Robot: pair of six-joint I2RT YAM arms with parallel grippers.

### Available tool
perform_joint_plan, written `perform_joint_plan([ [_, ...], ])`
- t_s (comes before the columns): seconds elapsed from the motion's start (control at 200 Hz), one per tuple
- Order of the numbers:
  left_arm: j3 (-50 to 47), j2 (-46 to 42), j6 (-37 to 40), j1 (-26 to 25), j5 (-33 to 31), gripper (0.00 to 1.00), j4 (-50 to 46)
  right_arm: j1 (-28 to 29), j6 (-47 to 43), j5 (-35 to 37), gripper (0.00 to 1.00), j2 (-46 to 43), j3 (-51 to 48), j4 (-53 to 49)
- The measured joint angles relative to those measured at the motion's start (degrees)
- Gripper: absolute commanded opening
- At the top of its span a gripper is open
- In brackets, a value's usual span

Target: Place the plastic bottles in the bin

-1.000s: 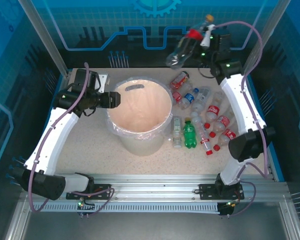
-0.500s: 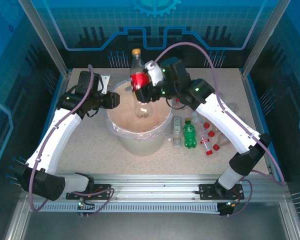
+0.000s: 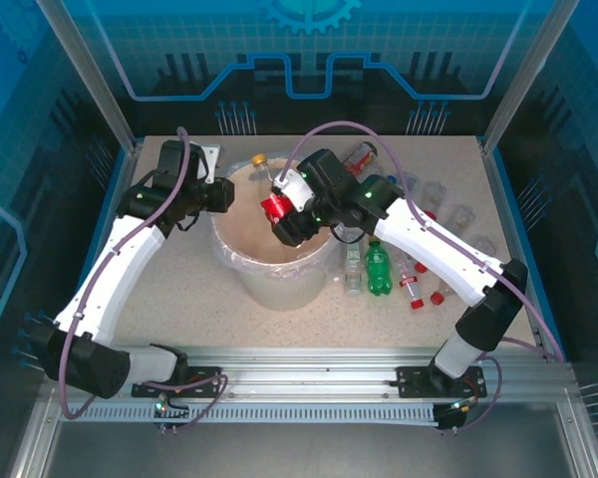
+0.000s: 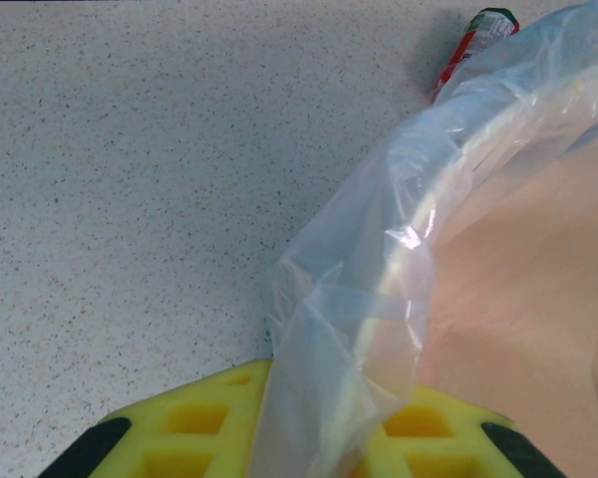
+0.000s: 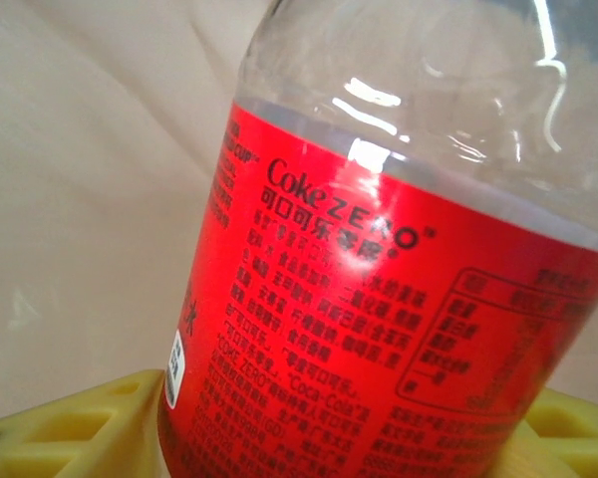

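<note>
The right fingers (image 5: pixel 70 423) are clamping a red-labelled bottle (image 3: pixel 275 206), tilting it above the open bin (image 3: pixel 279 284) for the drop. The left fingers (image 4: pixel 179 428) are straddling the bin's rim, probably steadying it; pinching or not, I cannot tell. Other bottles (image 3: pixel 378 269) are lying on the surface (image 3: pixel 179 289) beside it, blocking nothing.

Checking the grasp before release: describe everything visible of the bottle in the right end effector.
The Coke Zero bottle is clear plastic with a red label and a yellowish cap, apparently empty. It tilts, cap toward the far left, above the bin opening, clamped at the label by the right end effector.
</note>
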Motion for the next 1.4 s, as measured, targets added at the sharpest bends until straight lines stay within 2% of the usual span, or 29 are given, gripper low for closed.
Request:
perform_joint_plan([
  [0.16, -0.83, 0.17, 0.02, -0.07, 0.07, 0.15, 2.27, 0.02, -1.75, 0.83, 0.73, 2.19, -2.69, 1.36],
  [0.54, -0.85, 0.42, 0.55, -0.26, -0.66, 0.07, 3.21, 0.04, -4.48, 1.73, 1.00, 3.91, -5.11, 4.09],
  [0.906, -1.90, -0.07, 1.31, -0.26, -1.22, 0.00, 5.14, 0.26, -4.20, 1.99, 1.00, 2.45, -1.01, 3.74],
  [1.111, -2.49, -0.24, 1.53, -0.26, -1.70, 0.00, 6.27, -0.52, 1.33, 8.04, 1.00, -3.74, 3.65, 3.89],
  [1.241, -4.09, -1.42, 1.53, -0.26, -1.95, 0.00, 8.13, -5.57, 7.21, 13.31, 0.99, -8.48, 4.50, 2.49],
  [1.401, -5.88, -2.80, 1.49, -0.24, -2.14, 0.00, 10.03, -21.88, 15.39, 18.36, 0.98, -13.16, 0.59, -2.54],
])
